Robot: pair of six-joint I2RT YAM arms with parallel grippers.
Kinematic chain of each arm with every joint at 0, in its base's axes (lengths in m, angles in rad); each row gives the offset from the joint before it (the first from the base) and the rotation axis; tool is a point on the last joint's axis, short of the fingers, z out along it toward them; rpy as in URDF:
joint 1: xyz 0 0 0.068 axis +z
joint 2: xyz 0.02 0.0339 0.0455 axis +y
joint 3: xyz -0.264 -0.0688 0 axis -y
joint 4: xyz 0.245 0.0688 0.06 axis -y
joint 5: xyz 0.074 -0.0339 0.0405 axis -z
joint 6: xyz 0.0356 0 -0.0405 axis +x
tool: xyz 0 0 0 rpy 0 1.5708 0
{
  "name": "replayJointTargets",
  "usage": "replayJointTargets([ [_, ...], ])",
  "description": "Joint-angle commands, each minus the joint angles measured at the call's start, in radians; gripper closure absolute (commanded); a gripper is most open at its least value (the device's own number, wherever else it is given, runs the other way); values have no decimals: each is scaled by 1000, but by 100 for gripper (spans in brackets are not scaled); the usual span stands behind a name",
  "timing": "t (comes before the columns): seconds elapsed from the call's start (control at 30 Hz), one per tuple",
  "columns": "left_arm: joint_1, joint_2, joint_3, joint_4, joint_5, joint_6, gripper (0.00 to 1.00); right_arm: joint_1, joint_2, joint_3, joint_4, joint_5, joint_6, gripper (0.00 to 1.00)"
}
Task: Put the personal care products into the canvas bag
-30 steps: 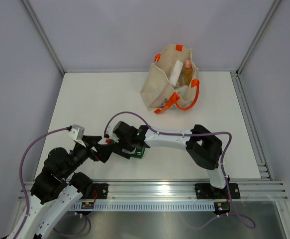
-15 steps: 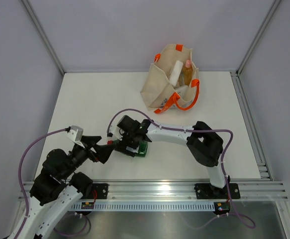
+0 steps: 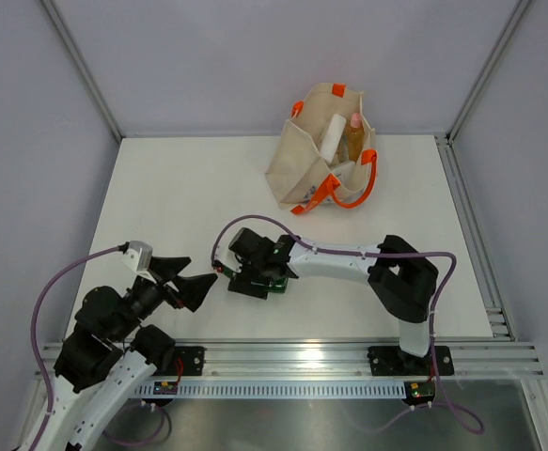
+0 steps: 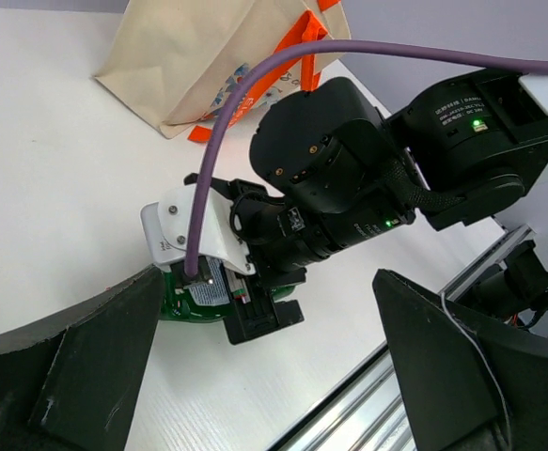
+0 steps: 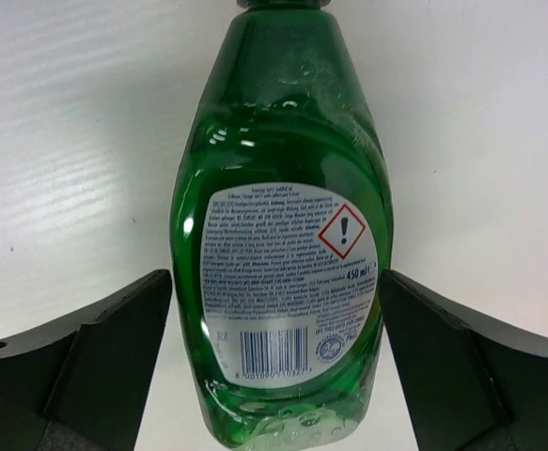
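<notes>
Over the last second my right arm has slid its wrist toward its own base side, and the left arm has stayed in place. The right gripper now hangs tilted over the flat green bottle, jaws spread as wide as they go, one finger either side of its lower body. Nothing is clamped yet. From the wrist view I cannot tell whether the pads brush the plastic. I judge this straddle to be the set-up for a pinch across the narrow sides, since the bottle lies flat on the white table, back label up, and offers no other purchase.

The left gripper sits well above the bottle, off to its left. It is equally released and holds nothing, its open fingers pointed at my right wrist. I read that as standing clear so the two arms do not collide.

Well apart from the bottle, on its far side and a little to the right, stands the canvas bag with its mouth open. A white bottle and a tan pink-capped bottle already show inside. The green bottle looks like the only product outside it.
</notes>
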Motion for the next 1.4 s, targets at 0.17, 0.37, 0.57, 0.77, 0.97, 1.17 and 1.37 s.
replayJointTargets([
  [0.17, 2, -68, 3, 70, 41, 12, 1, -72, -177, -27, -133, -244, -166, 1],
  [0.37, 2, -66, 3, 70, 44, 13, 1, -74, -140, -97, -110, -130, -134, 1],
  [0.57, 2, -60, 3, 70, 44, 18, 1, -75, -93, -104, -85, -74, -125, 1],
  [0.77, 2, -60, 2, 69, 42, 17, 1, -84, -1, -109, -62, -83, -130, 1],
  [0.97, 2, -51, 3, 72, 44, 18, 1, -84, 65, -98, -94, -125, -123, 0],
  [1.17, 2, -51, 1, 72, 47, 18, 1, -78, 131, -14, -185, -82, -76, 0],
  [1.37, 2, -52, 1, 75, 45, 18, 1, -43, 176, 17, -219, 20, -67, 0],
])
